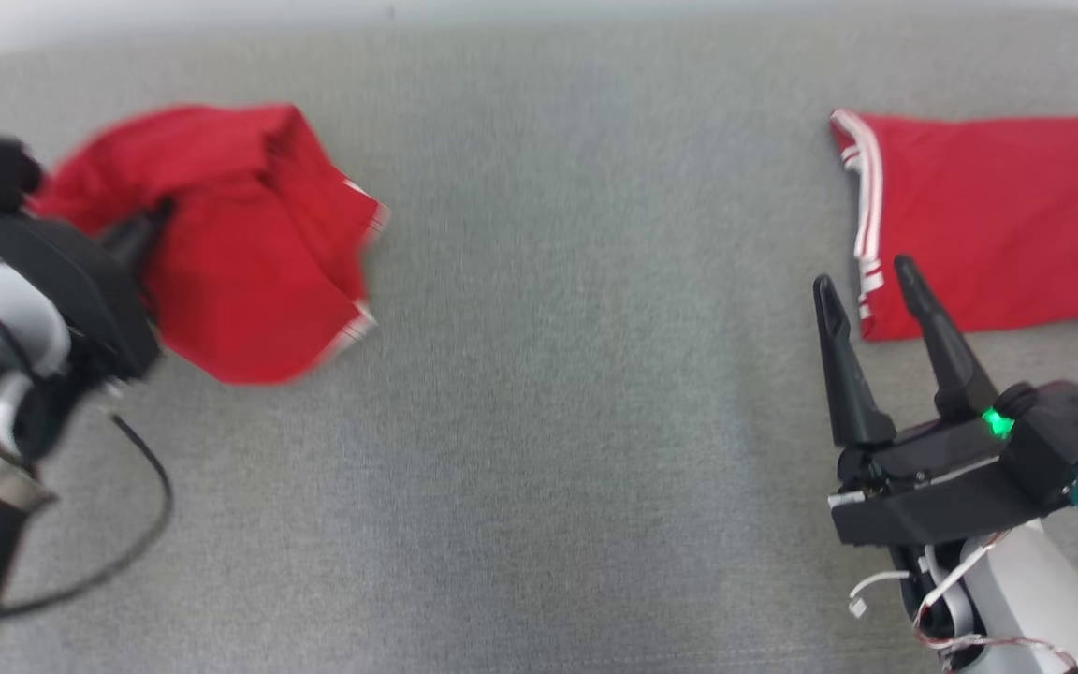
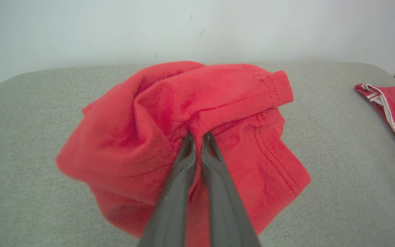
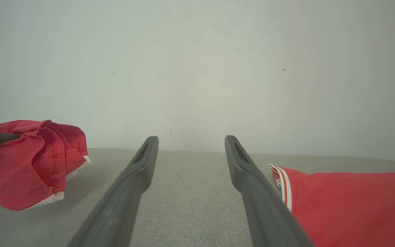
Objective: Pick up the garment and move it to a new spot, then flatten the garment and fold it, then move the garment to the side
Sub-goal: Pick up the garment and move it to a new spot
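1. In the head view, the left end effector is hiding mostly behind its own dark wrist housing. One finger is poking out against the red garment, whose edges are blurring.
2. The left wrist view is making the grip plain. The two fingers are pressing together on a fold near the garment's middle, with cloth bunching beyond the tips and draping down on both sides of them.
3. The right wrist view is showing the garment hanging as a bundle from a left finger, with a shadow beside it. Whether its lowest part is touching the grey table is hard to tell.
4. The right end effector is standing open and holding nothing.
5. A folded red garment with white stripes is lying flat just beyond the right end effector's tips and to their right. The frame edge is cutting off its far side.
6. White trim on the held garment is showing in the head and right wrist views, while the left wrist view is showing a stitched red hem.
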Robot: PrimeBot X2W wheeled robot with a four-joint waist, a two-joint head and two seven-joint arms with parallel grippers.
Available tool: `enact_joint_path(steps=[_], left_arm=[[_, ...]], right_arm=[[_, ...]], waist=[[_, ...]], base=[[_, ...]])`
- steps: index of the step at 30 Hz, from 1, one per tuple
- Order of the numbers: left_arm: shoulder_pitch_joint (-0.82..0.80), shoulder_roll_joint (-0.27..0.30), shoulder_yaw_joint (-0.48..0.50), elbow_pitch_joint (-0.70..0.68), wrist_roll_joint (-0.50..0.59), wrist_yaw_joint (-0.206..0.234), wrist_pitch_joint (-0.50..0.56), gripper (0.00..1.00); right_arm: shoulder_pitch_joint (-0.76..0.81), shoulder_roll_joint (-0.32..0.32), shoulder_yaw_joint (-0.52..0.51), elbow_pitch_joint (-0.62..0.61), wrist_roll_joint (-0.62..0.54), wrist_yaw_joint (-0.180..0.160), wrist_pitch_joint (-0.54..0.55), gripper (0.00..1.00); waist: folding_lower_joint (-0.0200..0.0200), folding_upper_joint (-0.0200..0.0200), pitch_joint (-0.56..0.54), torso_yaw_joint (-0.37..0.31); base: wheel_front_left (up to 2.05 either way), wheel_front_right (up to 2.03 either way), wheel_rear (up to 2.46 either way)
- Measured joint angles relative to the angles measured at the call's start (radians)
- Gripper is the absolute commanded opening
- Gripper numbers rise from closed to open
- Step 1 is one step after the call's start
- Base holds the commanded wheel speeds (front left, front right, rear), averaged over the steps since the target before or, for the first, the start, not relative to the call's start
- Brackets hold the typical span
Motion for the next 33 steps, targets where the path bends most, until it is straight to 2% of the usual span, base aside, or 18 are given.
enact_joint_path(steps=[5,16,22,33], left_arm=[[0.083,-0.022,-0.039,-0.059,0.006,0.0,-0.067,0.0],[0.186,-0.092,-0.054,-0.163,0.061,0.011,-0.216,0.0],[0.248,-0.153,-0.097,-0.203,0.067,0.027,-0.246,0.0],[0.255,-0.234,-0.114,-0.175,0.102,0.054,-0.31,0.0]], right_arm=[[0.028,0.015,0.0,0.003,0.016,0.01,0.0,1.0],[0.104,0.016,-0.011,-0.017,0.019,0.026,0.0,1.0],[0.128,0.012,-0.015,-0.043,0.018,0.032,0.0,1.0],[0.147,0.002,-0.029,-0.071,0.016,0.04,0.0,1.0]], waist=[[0.0,0.0,-0.068,-0.011],[-0.0001,0.0,-0.186,-0.064],[0.0,0.0,-0.213,-0.113],[0.0001,0.0001,-0.22,-0.208]], base=[[0.0,0.0,0.0],[0.0,0.0,0.0],[0.0,0.0,0.0],[0.0,0.0,0.0]])
